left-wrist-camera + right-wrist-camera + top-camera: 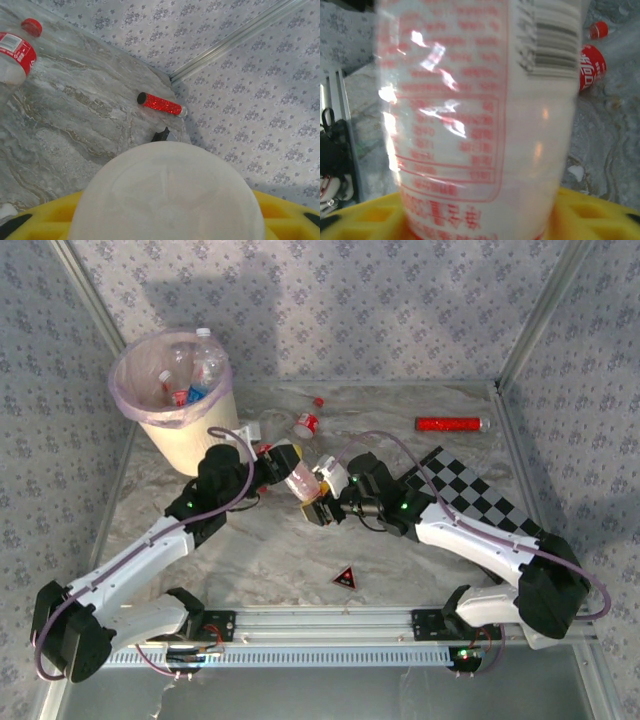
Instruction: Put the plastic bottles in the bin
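Top external: left hand (283,462) and right hand (325,502) meet mid-desk, tip to tip, with one held bottle (301,483) between them. Reads as a handover toward the bin side. Left wrist: yellow fingers (285,215) hug both sides of the bottle's pale rounded end, so the left hand looks closed on it. Right wrist: yellow fingers (600,210) bracket the red-printed label, but this hand is opening. Cannot tell which hand bears the weight.

How to do it well, my judgement: only the right hand lets go, and only once the left grip is firm, since thin crushed plastic flexes and can slip. Right backs off straight, no twist. Left lifts before swinging: the bin (190,445) stands just behind and to the left of it, and the rim with its pink liner (118,390) sits higher than the hand. Release over the opening, not on the rim.

Around: binned bottles (190,375) stick up near the rim, so aim for the open side. Loose bottles (306,424) lie on the desk (270,550) between bin and hands, close to the left hand's path. Red tube (452,424), checkerboard (470,495) and dark triangle (345,577) are well apart and not task items. Cables (385,435) loop near the wrists, a snag risk.
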`<control>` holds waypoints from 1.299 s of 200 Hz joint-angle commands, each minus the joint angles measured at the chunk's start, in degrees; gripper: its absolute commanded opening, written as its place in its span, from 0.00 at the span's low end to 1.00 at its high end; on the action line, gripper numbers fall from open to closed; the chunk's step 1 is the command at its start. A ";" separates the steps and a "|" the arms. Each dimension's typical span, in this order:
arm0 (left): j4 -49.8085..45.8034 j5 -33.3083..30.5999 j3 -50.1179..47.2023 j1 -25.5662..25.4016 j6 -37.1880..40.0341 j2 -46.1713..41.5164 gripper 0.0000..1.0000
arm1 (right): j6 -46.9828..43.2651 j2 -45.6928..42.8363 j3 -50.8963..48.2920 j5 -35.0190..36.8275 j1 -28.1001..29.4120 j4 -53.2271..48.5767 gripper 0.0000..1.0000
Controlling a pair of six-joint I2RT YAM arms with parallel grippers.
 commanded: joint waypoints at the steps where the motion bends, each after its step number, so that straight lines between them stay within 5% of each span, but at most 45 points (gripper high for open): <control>1: -7.41 1.43 9.30 2.95 8.16 0.75 0.43 | 0.01 -0.62 1.98 1.94 -0.97 -3.26 0.89; 14: -13.74 2.97 16.51 6.47 12.72 2.06 0.41 | -0.20 -1.10 2.40 2.79 -1.35 -4.76 1.00; 67: -32.02 5.58 45.94 26.64 27.39 9.48 0.29 | -0.13 -3.90 0.07 6.99 -1.69 -8.63 1.00; 105: -33.46 -1.88 56.14 38.30 31.31 13.43 0.00 | 0.24 -6.38 -2.16 9.23 -1.80 -10.64 1.00; 127: -30.02 -5.55 57.15 42.20 31.20 16.52 0.00 | 0.53 -7.04 -2.46 10.05 -1.75 -11.61 1.00; 175: -31.04 -9.74 66.04 45.39 34.05 29.03 0.00 | 0.81 -10.48 -4.75 11.94 -1.68 -12.97 1.00; 228: -48.34 -7.91 85.26 45.24 41.34 47.64 0.00 | 0.72 -13.33 -6.32 13.06 -1.90 -15.01 1.00; 260: -51.28 -7.29 82.70 44.21 44.92 50.59 0.00 | 0.81 -14.38 -7.74 13.52 -2.55 -15.03 1.00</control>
